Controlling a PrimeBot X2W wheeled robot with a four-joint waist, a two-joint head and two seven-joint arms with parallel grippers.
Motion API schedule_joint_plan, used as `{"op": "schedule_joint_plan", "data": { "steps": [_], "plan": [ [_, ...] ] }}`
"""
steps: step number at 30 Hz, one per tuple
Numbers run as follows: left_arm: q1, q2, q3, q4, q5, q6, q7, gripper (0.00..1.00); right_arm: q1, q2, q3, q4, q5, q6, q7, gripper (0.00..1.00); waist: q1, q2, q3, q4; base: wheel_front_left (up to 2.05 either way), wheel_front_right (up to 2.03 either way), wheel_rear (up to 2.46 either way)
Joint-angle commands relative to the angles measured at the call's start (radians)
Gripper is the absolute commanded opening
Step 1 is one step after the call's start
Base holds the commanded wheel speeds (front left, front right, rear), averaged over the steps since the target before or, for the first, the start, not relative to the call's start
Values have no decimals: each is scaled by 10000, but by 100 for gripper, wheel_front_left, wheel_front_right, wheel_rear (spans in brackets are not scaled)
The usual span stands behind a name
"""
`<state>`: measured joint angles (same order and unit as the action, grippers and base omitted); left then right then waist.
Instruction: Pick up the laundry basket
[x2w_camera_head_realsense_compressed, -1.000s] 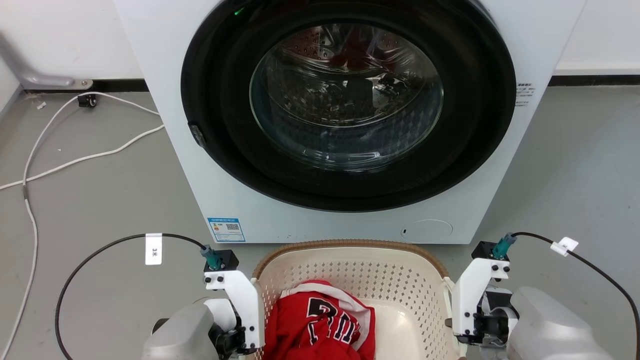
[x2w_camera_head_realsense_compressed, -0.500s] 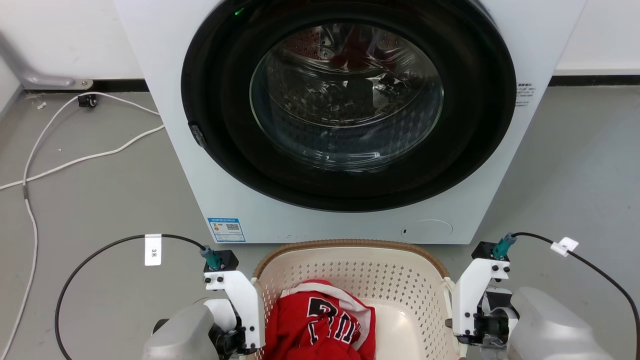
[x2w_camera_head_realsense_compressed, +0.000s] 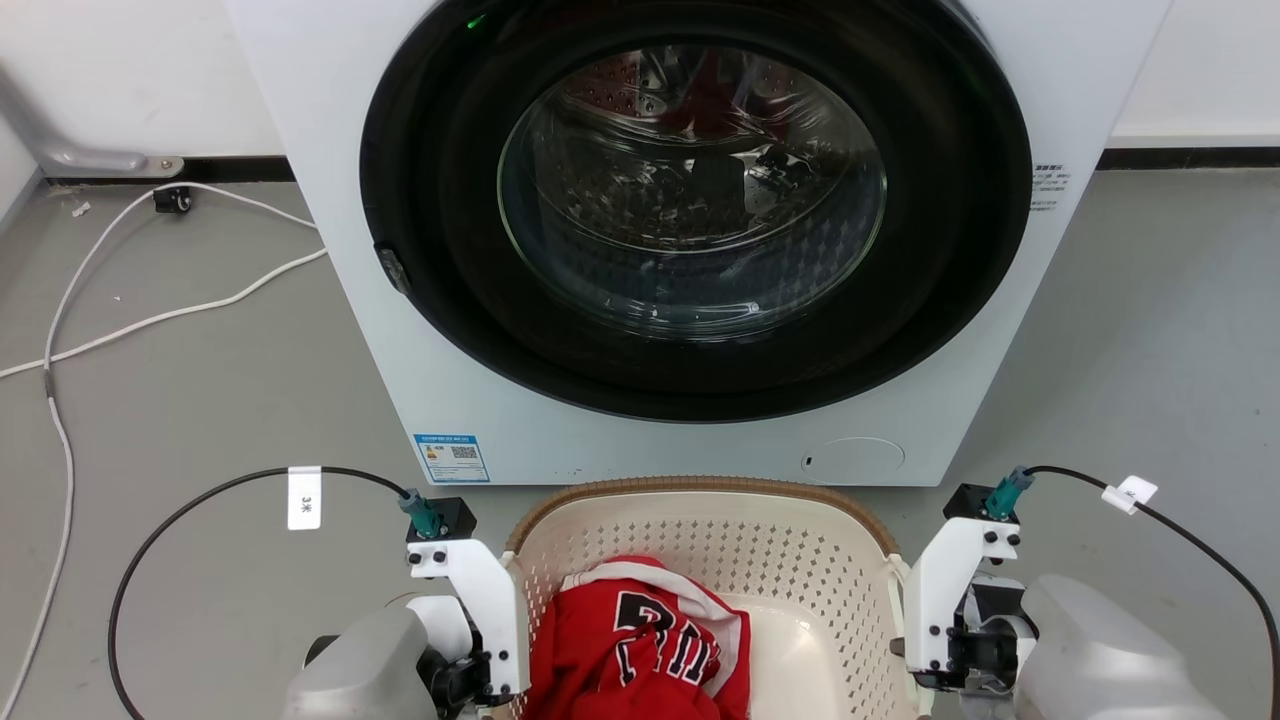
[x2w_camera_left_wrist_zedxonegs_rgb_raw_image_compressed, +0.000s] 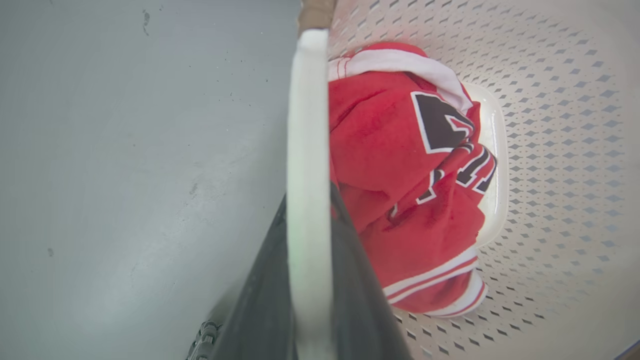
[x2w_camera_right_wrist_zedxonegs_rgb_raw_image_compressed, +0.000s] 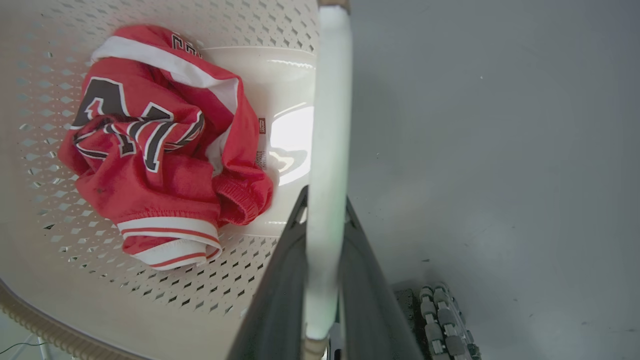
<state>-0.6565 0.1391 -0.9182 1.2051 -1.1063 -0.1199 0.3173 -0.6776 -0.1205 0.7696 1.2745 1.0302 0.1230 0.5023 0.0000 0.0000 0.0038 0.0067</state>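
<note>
The cream laundry basket (x2w_camera_head_realsense_compressed: 700, 545), with perforated walls and a brown woven-look rim, sits at the bottom centre of the head view, just in front of the washer. A crumpled red jersey (x2w_camera_head_realsense_compressed: 630, 650) lies inside it. My left gripper (x2w_camera_left_wrist_zedxonegs_rgb_raw_image_compressed: 309, 195) is shut on the basket's white left handle (x2w_camera_left_wrist_zedxonegs_rgb_raw_image_compressed: 307, 100), one dark finger on each side of the bar. The right handle (x2w_camera_right_wrist_zedxonegs_rgb_raw_image_compressed: 332, 75) is likewise clamped by my right gripper (x2w_camera_right_wrist_zedxonegs_rgb_raw_image_compressed: 325, 197). In the head view both arms flank the basket, their fingers on the handles just above the bottom frame edge.
A white front-loading washer (x2w_camera_head_realsense_compressed: 690, 220) with its round door closed stands directly behind the basket. White cables (x2w_camera_head_realsense_compressed: 150, 320) trail over the grey floor at the left. A ribbed wheel (x2w_camera_right_wrist_zedxonegs_rgb_raw_image_compressed: 442, 320) of my base shows low in the right wrist view.
The whole head picture has shifted up by a few pixels, so the camera moved slightly. Basket, jersey and both grippers keep the same places relative to each other.
</note>
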Motion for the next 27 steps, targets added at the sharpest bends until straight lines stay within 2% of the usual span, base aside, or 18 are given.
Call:
{"op": "schedule_joint_plan", "data": {
  "steps": [1, 27],
  "plan": [
    [-207, -477, -34, -268, -134, -193, -85, 0, -56, 451, 38, -195, 113, 141, -34, 0, 0, 0, 3, -2, 0, 0, 0],
    [-179, -408, -449, -254, -556, -193, -242, 0, -10, 408, 142, -257, 321, 142, -137, 0, 0, 0, 6, -54, 0, 0, 0]
  ]
}}
